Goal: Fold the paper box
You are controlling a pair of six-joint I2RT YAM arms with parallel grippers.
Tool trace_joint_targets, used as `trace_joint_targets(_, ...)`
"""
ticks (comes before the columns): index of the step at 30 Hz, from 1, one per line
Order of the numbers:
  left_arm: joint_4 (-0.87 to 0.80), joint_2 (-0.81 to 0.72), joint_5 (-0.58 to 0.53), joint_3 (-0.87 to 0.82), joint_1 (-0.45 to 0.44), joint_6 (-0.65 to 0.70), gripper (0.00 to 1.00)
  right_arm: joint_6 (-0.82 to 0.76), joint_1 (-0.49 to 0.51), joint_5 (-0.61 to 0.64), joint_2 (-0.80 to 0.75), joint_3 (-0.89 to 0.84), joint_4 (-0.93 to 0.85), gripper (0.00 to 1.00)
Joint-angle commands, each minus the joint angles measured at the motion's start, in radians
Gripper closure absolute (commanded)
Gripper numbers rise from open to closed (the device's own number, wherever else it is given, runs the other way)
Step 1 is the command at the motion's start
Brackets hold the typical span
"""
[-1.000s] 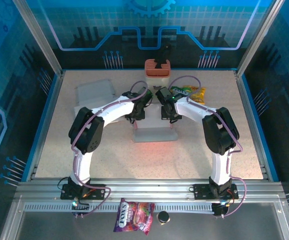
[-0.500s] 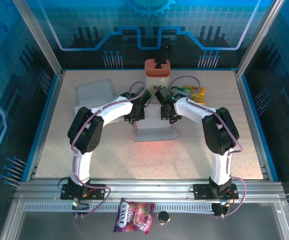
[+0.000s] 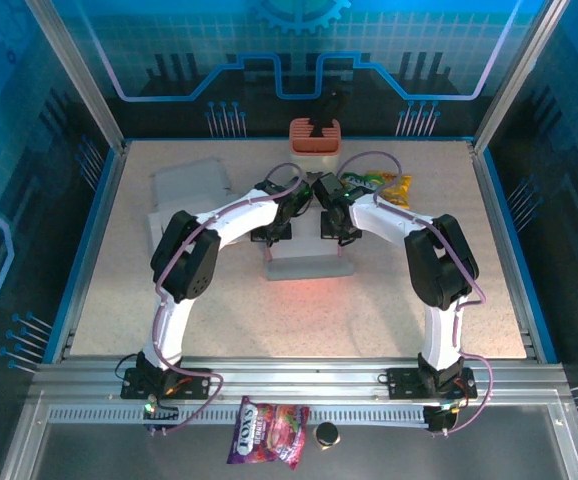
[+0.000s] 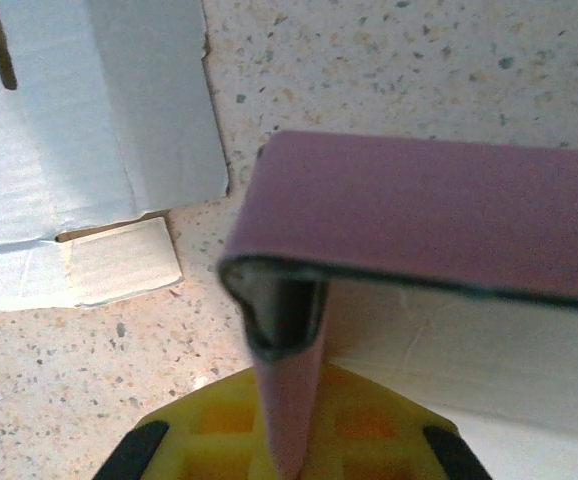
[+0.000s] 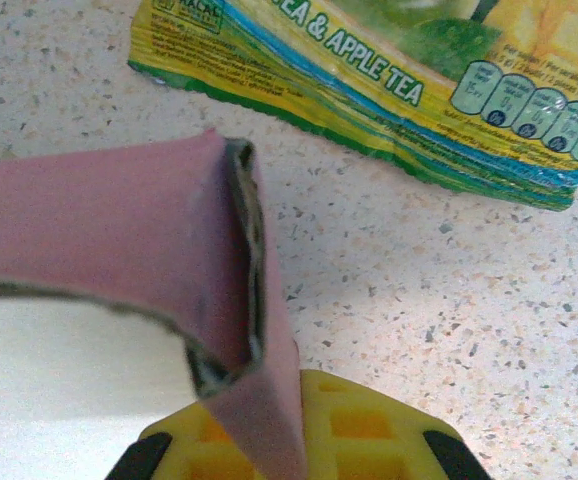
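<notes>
Speckled beige tabletop (image 3: 219,300), centre: pink-and-white cardboard paper box (image 3: 309,268), long axis left-right, lying between arms. Left gripper (image 3: 272,243) clamped on left end wall, right gripper (image 3: 343,243) on right; equally near.

tbl (image 3: 299,320): speckled | ctr: paper box (image 3: 307,266) | L-rear: flat cardbd (image 3: 189,185) | R-rear: tea pkt (image 3: 369,181)

The green-yellow packet (image 5: 369,75), at 1 o'clock, reads "& APPLE TEA"; print on the pink bag (image 3: 267,432) is too small to read.
</notes>
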Motion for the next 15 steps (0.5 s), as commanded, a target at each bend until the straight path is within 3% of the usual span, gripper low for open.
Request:
trace_joint_targets(1, -0.082, 0.054, -0.069, 0.006, -0.009, -0.021, 1.0, 0.024, 0.029, 0.028, 0.051, -0.016, -0.054, 1.0)
trace_joint_targets(5, 0.028, -0.009, 0.002, -0.025, -0.014, 0.025, 0.98, 0.025, 0.031, 0.028, 0.053, -0.021, -0.053, 1.0)
trace_joint_targets(7, 0.074, -0.051, 0.04, -0.033, -0.015, 0.045, 0.79, 0.025, 0.031, 0.03, 0.054, -0.021, -0.053, 1.0)
trace_joint_targets(10, 0.124, -0.111, 0.099, -0.056, -0.006, 0.061, 0.66, 0.027, 0.031, 0.035, 0.052, -0.023, -0.057, 1.0)
trace_joint_targets(15, 0.165, -0.177, 0.219, -0.13, 0.045, 0.047, 0.61, 0.026, 0.031, 0.042, 0.051, -0.021, -0.061, 1.0)
